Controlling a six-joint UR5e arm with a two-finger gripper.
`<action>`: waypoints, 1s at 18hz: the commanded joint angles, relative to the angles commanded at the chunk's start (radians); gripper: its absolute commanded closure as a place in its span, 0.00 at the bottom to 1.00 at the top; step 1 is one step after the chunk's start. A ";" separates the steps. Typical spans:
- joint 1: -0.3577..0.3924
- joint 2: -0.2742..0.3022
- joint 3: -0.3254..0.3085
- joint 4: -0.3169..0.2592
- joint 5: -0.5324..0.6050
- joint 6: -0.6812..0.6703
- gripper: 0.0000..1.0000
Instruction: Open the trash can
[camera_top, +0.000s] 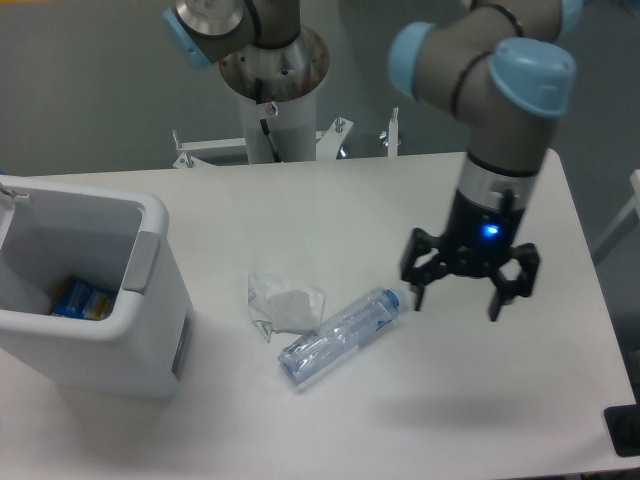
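Note:
The trash can (150, 345) is a large boxy white bin at the table's left, open at the top, with its grey push tab (140, 262) on the right rim. Inside I can see a blue and yellow packet (80, 298). Its lid shows only as a white edge at the far left (8, 188). My gripper (455, 302) hangs open over the table's right side, far from the can and just right of the bottle, holding nothing.
A clear plastic bottle with a blue cap (340, 335) lies on its side mid-table. A crumpled clear wrapper (283, 303) rests just left of it. The arm's base column (272, 110) stands at the table's back edge. A dark object (622, 430) sits at the front right corner.

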 joint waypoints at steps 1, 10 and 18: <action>0.000 0.000 -0.011 -0.002 0.021 0.025 0.00; -0.040 -0.021 0.004 -0.063 0.291 0.233 0.00; -0.060 -0.021 -0.009 -0.109 0.394 0.353 0.00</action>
